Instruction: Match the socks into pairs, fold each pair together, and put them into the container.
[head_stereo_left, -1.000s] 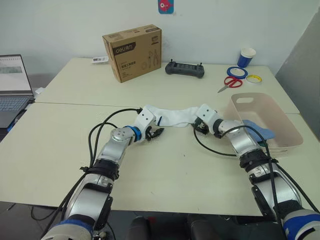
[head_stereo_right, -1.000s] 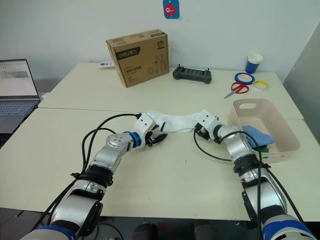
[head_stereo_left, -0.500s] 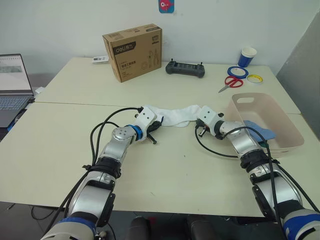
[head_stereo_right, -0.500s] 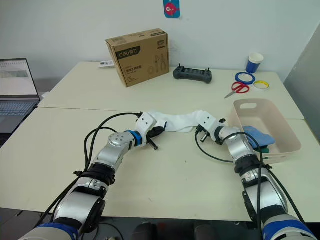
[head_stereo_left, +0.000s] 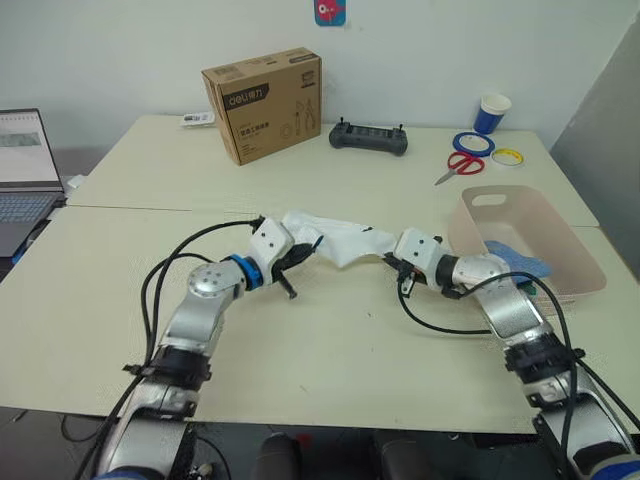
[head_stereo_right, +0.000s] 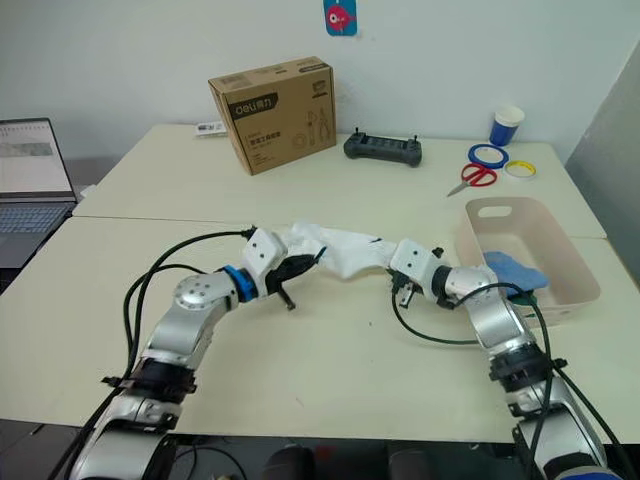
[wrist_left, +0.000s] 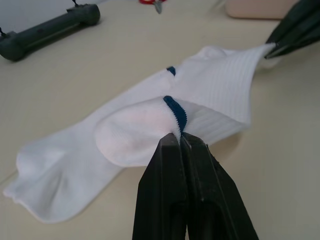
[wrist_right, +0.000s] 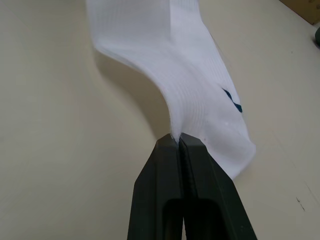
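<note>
Spanning the foreground, a cream table (head_stereo_left: 330, 340) carries everything, with a second table (head_stereo_left: 150, 165) butted against its far edge. On the robot's right, near the table edge, sits the pale pink container (head_stereo_left: 540, 225); inside it lies a light blue sock (head_stereo_left: 515, 262) with a bit of dark green sock (head_stereo_right: 533, 296) at its near side. Brown cardboard box (head_stereo_left: 263, 103) stands on the far table, laptop (head_stereo_left: 25, 170) at far left. White socks (head_stereo_left: 335, 238), with small dark blue marks, lie bunched at table centre, stretched between the two grippers, well apart from the container's near-left corner. Left gripper (wrist_left: 179, 145): fingers pressed together, pinching a blue-edged fold of the white fabric. Right gripper (wrist_right: 178, 141): fingers closed tight on the ribbed cuff edge at the opposite end; cloth rises slightly off the table there. Whether one or two socks are in the bundle, cannot tell for certain; at least two layers show from the left wrist. Smaller items on the far table: black controller (head_stereo_left: 369, 137), blue paper cup (head_stereo_left: 492, 112), red scissors (head_stereo_left: 456, 165), blue tape roll (head_stereo_left: 473, 144), yellow tape roll (head_stereo_left: 508, 156).
</note>
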